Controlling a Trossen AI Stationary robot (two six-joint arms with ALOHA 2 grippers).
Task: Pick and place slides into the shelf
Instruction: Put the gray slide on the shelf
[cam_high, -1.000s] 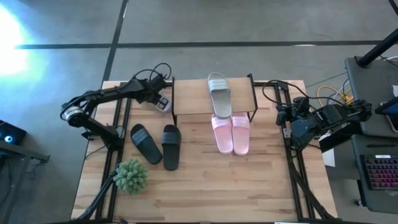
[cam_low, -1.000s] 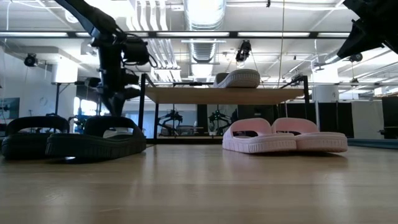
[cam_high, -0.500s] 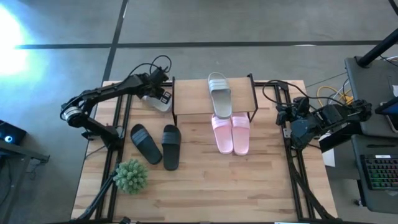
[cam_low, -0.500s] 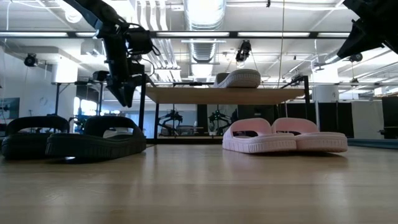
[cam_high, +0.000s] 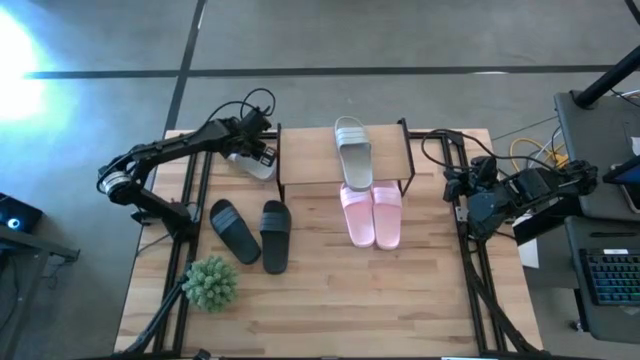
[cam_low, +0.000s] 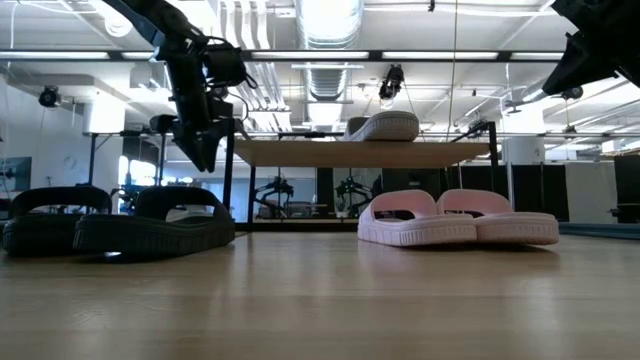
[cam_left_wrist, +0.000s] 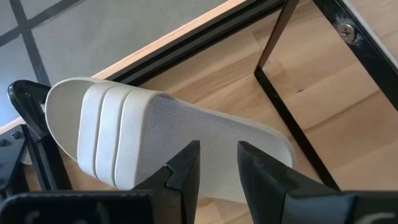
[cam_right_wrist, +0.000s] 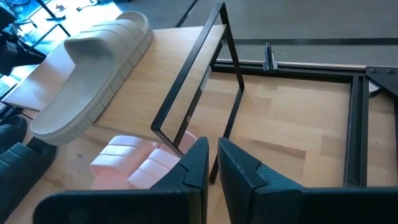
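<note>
The left gripper (cam_high: 258, 150) hangs over the far left corner of the table (cam_high: 330, 300), just beside the shelf's left legs. Its jaws stand part-way apart with a narrow gap between the fingers (cam_left_wrist: 186, 171), and nothing sits in that gap — they point down at a grey-white slide (cam_left_wrist: 161, 140) lying flat on the table below, without touching it. From above, this slide (cam_high: 250, 163) is mostly covered by the gripper and its cables, so only its near end shows.

The right gripper (cam_right_wrist: 211, 163) waits above the table near its right edge (beside the shelf's right legs), its fingers nearly pressed together and holding nothing.

The other grey-white slide (cam_high: 352, 152) lies on top of the shelf (cam_high: 300, 165), on the board's middle. The two pink slides (cam_high: 372, 213) sit side by side, touching, with their far ends tucked under the shelf's front edge. The two black slides (cam_high: 252, 233) lie on the table to the left of the pink ones, close together and splayed at an angle. A green spiky ball (cam_high: 210, 283) rests near the table's front left.

In the low view the left gripper (cam_low: 203, 135) shows up high left of the shelf (cam_low: 360, 153) — the slide beneath it is hidden behind the black slides (cam_low: 120, 222).
</note>
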